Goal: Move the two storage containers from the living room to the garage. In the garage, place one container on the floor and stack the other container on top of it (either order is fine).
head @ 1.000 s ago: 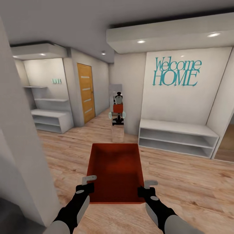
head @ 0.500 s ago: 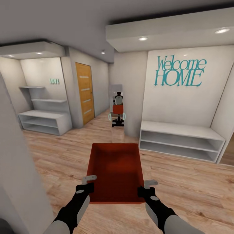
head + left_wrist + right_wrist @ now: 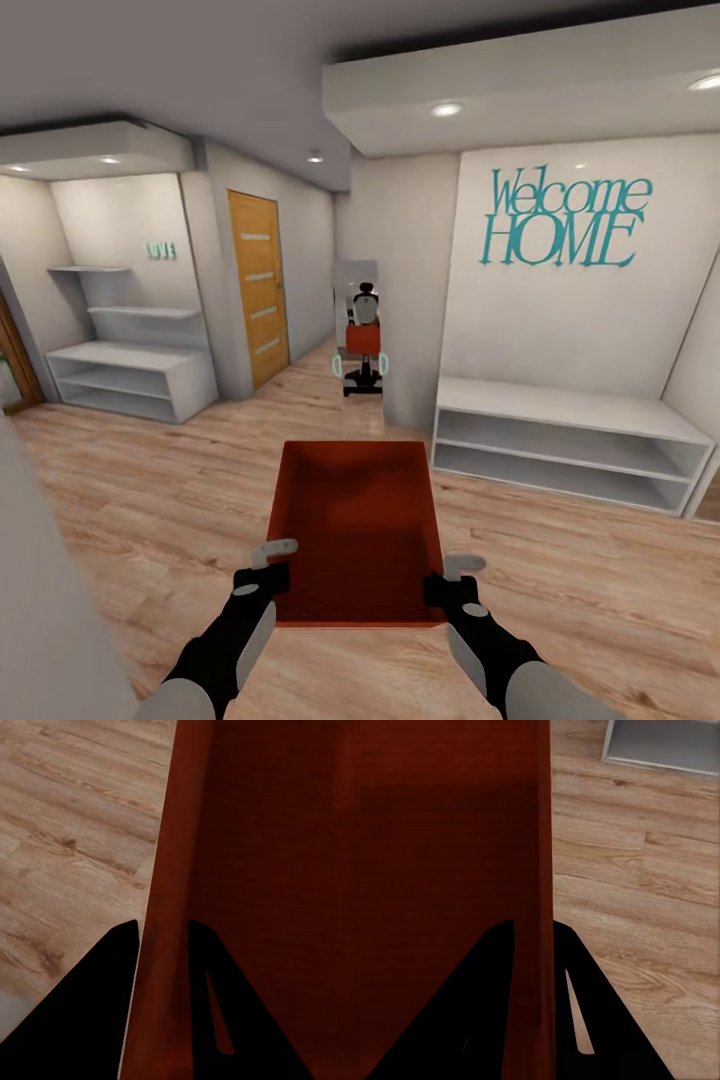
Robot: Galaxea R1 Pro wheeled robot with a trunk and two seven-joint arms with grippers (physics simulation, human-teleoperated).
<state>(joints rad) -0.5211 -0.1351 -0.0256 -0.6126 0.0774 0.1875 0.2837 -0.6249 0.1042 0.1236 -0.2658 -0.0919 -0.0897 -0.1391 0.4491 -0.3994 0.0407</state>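
One orange-red storage container (image 3: 356, 530) is held up in front of the robot, its side walls pinched by the left gripper (image 3: 268, 566) and the right gripper (image 3: 449, 580). A light wood floor (image 3: 170, 490) and a white shelf unit (image 3: 560, 445) are seen, so the garage is judged not yet reached. No box is placed or stacked yet.

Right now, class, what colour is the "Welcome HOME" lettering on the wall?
Teal, on a plain white wall; the Welcome HOME lettering shows best in the head view.
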